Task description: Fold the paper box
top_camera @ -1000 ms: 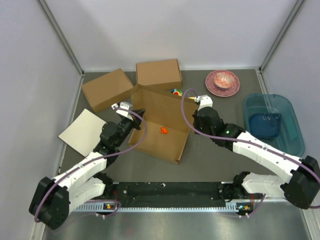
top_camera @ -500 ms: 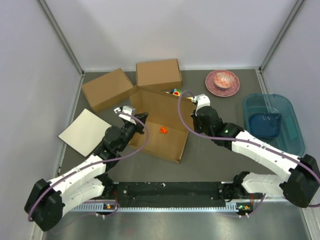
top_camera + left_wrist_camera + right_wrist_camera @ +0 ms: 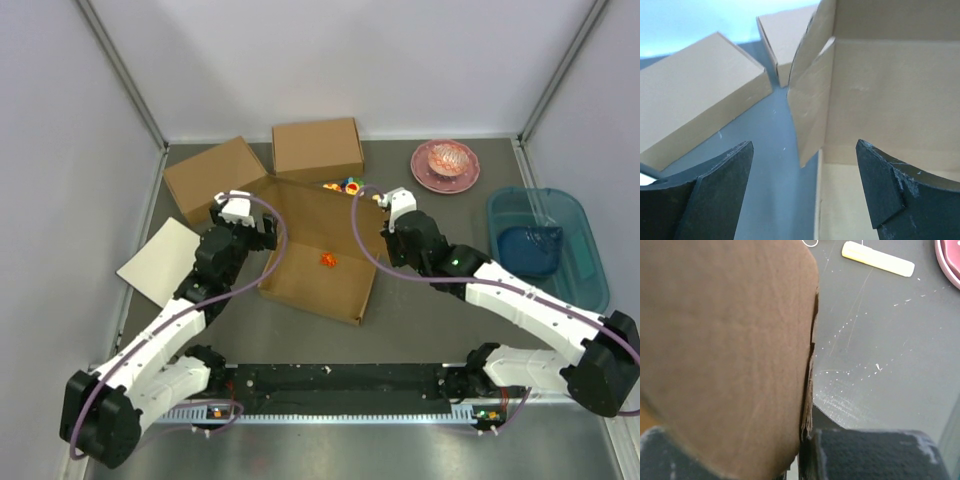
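The paper box [image 3: 320, 250] lies open in the middle of the table, a brown cardboard tray with its back panel raised. My left gripper [image 3: 262, 232] stands open just off the box's left rear corner. In the left wrist view the gripper [image 3: 805, 192] holds nothing, and a loose side flap [image 3: 810, 110] hangs ahead of the gap between its fingers. My right gripper [image 3: 385, 225] is at the box's right rear corner. In the right wrist view this gripper [image 3: 807, 450] is shut on a cardboard flap [image 3: 725, 355] of the box.
Two formed brown boxes [image 3: 214, 178] [image 3: 317, 148] stand behind the paper box. An off-white board [image 3: 160, 262] lies at the left. A pink plate [image 3: 445, 164] and a teal tub [image 3: 546, 245] are at the right. Small coloured bits [image 3: 348, 186] lie behind the box, an orange one [image 3: 327, 259] inside.
My left gripper has opened, let go of the box's left side and drawn back to the left. The right gripper has stayed shut on the right flap.
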